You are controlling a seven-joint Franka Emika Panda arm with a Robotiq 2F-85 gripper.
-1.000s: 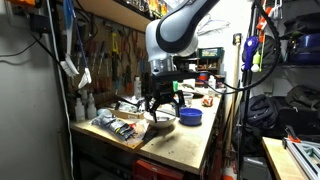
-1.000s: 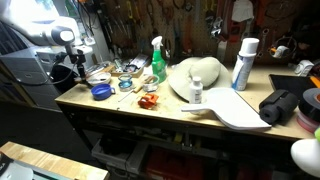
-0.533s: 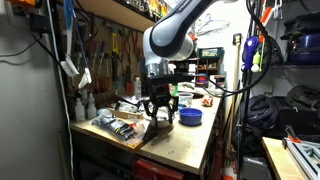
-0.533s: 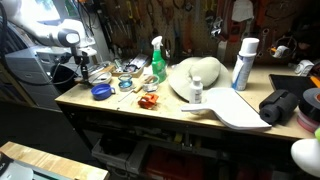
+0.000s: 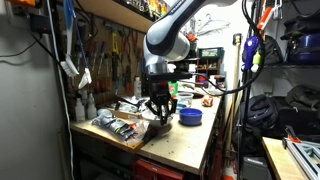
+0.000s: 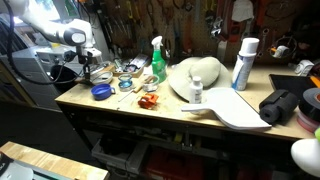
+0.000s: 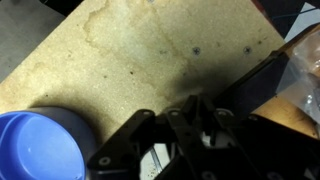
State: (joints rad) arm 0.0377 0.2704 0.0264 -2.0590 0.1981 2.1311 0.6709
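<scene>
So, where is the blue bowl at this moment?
The blue bowl stands on the wooden workbench, close beside the gripper in both exterior views; in the wrist view it fills the lower left corner.

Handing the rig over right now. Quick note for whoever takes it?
Gripper: low over the wooden bench, beside the blue bowl and not touching it. The fingers are too dark to tell whether it is open or shut.
Blue bowl: looks empty in the wrist view.
A dark strip runs out from the fingertips; unclear if it is gripped.
Done: nothing in the bowl.
Left: check the grip before moving.
</scene>
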